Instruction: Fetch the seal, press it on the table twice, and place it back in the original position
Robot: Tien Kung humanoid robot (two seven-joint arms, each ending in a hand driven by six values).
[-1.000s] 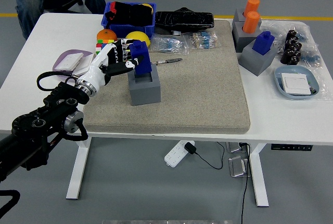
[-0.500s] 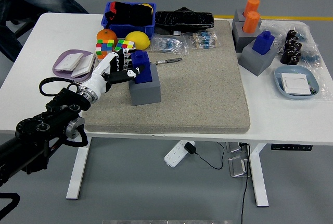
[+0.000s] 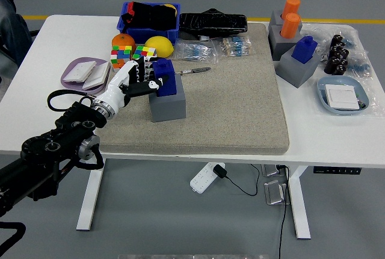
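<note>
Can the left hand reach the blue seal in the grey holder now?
Probably yes. The left hand is already beside the blue seal, with fingers against its side, and nothing stands between them. A firm grip is not clear.

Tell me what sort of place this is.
Probably a robotics lab or test workspace: a white height-adjustable table on a bare grey floor, a grey work mat laid out with assorted test props, and a power strip cabled underneath.

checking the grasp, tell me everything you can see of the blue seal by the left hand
The blue seal is a blocky, plastic-looking stamp with a narrower top knob, standing upright in the gray holder on the left part of the beige mat. The left hand reaches it from the left, white and black fingers wrapped around its left side. A pen lies just behind.
</note>
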